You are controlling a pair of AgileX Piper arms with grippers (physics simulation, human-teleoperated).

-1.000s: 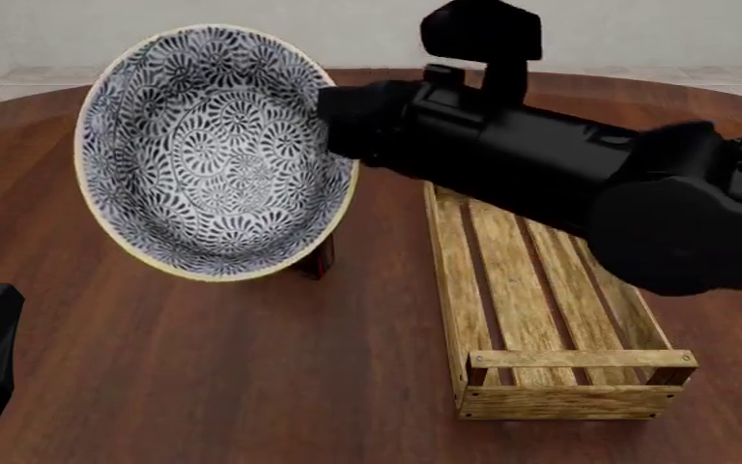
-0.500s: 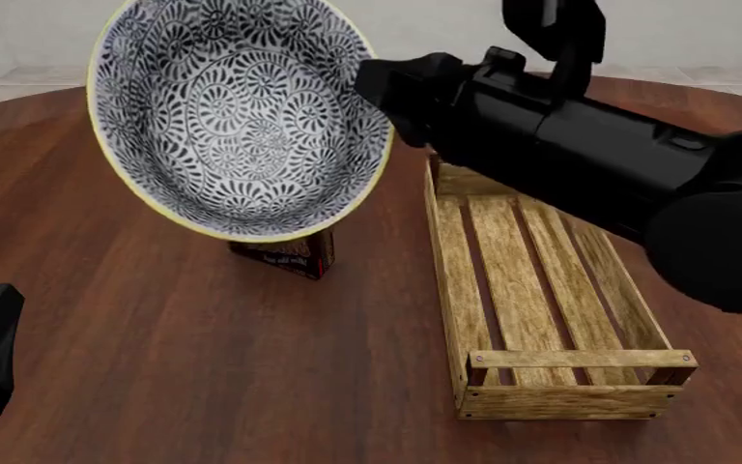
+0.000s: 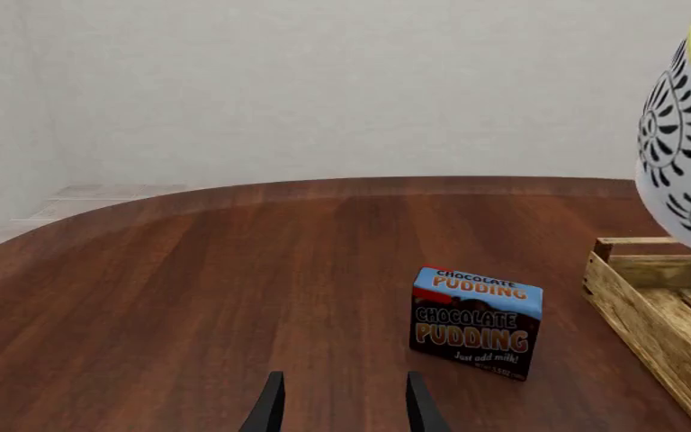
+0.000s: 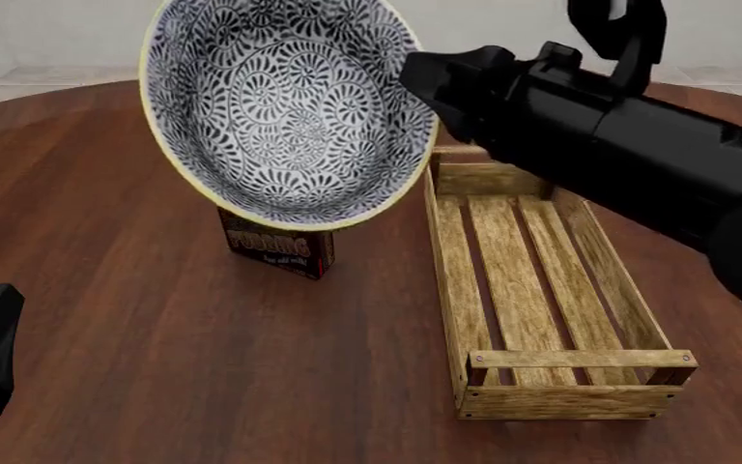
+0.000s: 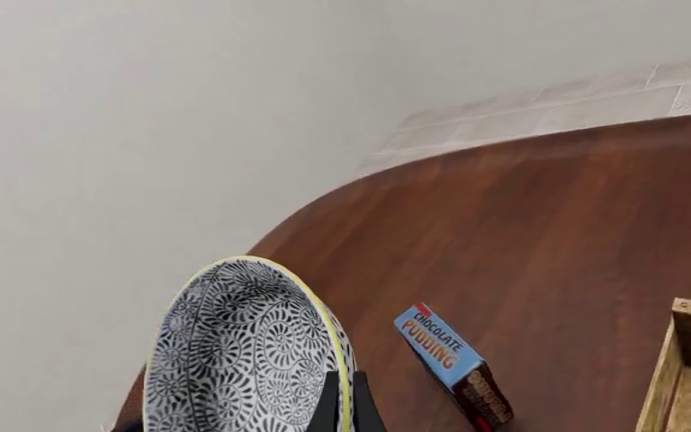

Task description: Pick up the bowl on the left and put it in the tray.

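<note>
Right end effector (image 5: 343,405) is clamped on the rim of the bowl (image 4: 291,106), and I have the bowl held up in the air, tipped so its patterned inside faces my front camera. From the right wrist camera I see the thin yellowish rim pinched between the two dark fingers (image 5: 325,407), with the bowl (image 5: 249,351) on edge just ahead of them. My right arm (image 4: 629,155) reaches in across the far end of the tray (image 4: 539,290), which sits on the counter (image 4: 152,319) below the arm and to the right of the bowl. None of the bowl is over the slats in the front view; it hangs beyond the end effector's tip, to the left of the tray's far end bar. A chocolate pudding box (image 4: 277,246) stands on the counter directly under the bowl, partly hidden by it, and just left of the tray.

My left end effector (image 3: 342,405) has its fingers apart and holds nothing; it hangs low over the near left of the counter. Ahead of it and slightly right stands the pudding box (image 3: 475,321), with the tray's corner (image 3: 658,297) further right.
</note>
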